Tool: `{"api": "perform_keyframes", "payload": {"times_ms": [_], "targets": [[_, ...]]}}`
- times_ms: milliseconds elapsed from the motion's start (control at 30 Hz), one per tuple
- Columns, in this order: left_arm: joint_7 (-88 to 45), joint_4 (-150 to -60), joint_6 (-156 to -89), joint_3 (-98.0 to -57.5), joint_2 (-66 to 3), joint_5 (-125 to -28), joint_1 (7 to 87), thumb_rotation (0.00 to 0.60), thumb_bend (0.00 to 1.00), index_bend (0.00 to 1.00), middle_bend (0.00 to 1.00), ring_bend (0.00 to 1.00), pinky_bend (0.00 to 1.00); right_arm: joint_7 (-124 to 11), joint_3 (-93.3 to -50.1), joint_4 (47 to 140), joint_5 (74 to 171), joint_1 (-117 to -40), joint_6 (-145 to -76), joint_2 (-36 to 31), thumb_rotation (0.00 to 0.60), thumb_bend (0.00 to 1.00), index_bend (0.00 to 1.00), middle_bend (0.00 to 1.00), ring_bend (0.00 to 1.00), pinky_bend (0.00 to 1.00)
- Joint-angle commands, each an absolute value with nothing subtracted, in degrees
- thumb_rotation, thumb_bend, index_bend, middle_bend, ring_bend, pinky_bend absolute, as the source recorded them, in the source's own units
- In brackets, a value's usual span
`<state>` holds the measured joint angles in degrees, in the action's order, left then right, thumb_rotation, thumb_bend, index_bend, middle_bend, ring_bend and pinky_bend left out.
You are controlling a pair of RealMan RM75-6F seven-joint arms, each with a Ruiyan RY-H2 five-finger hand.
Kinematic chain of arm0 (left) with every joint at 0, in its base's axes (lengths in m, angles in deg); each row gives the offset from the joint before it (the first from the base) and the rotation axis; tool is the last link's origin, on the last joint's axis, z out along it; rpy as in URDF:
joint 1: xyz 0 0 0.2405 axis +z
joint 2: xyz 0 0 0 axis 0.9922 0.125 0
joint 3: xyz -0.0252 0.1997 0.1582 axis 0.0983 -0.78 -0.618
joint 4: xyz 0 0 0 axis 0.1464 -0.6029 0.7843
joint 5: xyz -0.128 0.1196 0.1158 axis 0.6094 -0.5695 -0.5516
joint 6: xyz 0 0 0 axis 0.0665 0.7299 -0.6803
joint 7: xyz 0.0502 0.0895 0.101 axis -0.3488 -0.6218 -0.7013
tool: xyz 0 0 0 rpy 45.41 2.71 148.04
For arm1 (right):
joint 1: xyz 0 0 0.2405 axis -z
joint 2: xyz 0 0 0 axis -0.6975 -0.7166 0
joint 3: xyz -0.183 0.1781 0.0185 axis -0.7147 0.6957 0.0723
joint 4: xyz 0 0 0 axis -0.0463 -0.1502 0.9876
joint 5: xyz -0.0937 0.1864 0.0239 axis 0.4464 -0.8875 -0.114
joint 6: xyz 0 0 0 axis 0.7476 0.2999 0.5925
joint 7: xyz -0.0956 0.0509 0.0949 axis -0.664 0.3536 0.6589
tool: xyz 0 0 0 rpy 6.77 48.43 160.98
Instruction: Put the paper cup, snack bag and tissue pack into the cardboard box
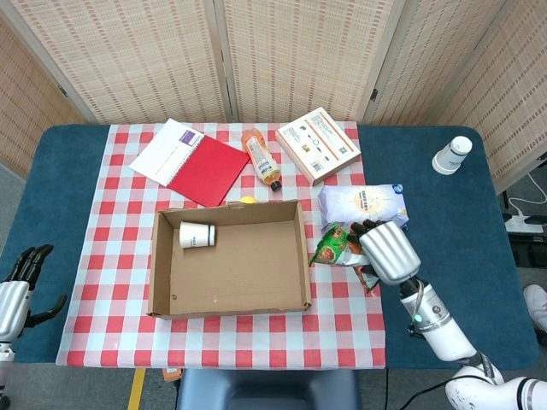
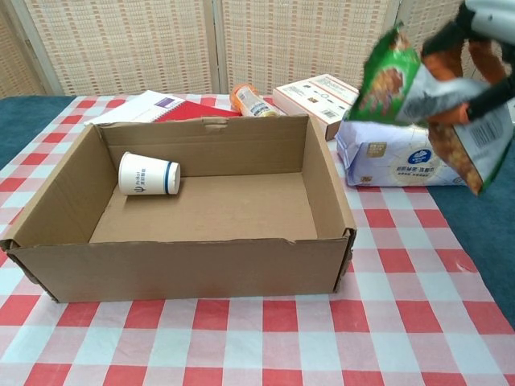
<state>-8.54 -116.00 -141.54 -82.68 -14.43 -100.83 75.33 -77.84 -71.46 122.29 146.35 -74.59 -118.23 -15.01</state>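
White paper cup (image 1: 197, 236) on its side in open cardboard box (image 1: 162, 282), green snack bag (image 2: 418, 92) lifted, tissue pack (image 1: 363, 204) beside box

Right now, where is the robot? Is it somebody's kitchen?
Probably not a kitchen. It looks like a robot practice room: woven folding screens fence in one table with a checked cloth, and the floor has a power strip.

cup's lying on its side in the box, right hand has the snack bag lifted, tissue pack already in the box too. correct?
Not quite: the tissue pack is not in the cardboard box; the chest view shows it on the tablecloth just outside the box's right wall. The rest holds: the paper cup lies on its side in the box, and the right hand holds the snack bag lifted.
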Motion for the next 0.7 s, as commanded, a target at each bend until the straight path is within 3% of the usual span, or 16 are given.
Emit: {"api": "perform_keyframes", "payload": {"times_ms": [33, 267, 600, 667, 700], "targets": [[-8.6, -116.0, -141.5, -82.7, -14.4, -100.9, 75.3, 0.600, 0.30, 0.05, 0.04, 0.00, 0.28, -84.3, -65.8, 128.4, 143.6, -79.8, -115.6, -16.4, 0.600, 0.31, 0.82, 0.56, 0.56, 0.74], [-9.1, -115.8, -141.1, -82.8, -14.7, -100.8, 75.2, 0.600, 0.30, 0.05, 0.04, 0.00, 0.28, -82.8, -61.2, 123.8, 139.9, -89.7, -110.0, -5.0, 0.600, 0.31, 0.82, 0.56, 0.56, 0.74], [-8.3, -115.4, -140.7, -82.7, -14.5, -100.3, 75.2, 0.600, 0.29, 0.05, 0.04, 0.00, 0.27, -79.3, -61.7, 109.9, 137.3, -97.4, -106.2, 8.4, 0.600, 0.31, 0.80, 0.56, 0.56, 0.74], [-8.0, -115.3, -140.8, -82.6, -14.4, -100.3, 75.2, 0.600, 0.30, 0.06, 0.04, 0.00, 0.27, -78.1, -61.9, 108.5, 136.5, -98.2, -104.8, 9.0, 0.600, 0.28, 0.73, 0.55, 0.52, 0.70], [-7.9, -115.3, -140.8, -82.6, -14.4, -100.3, 75.2, 0.600, 0.30, 0.06, 0.04, 0.00, 0.27, -77.6, -62.1, 108.4, 135.6, -98.5, -103.4, 8.8, 0.600, 0.20, 0.63, 0.52, 0.44, 0.63]]}}
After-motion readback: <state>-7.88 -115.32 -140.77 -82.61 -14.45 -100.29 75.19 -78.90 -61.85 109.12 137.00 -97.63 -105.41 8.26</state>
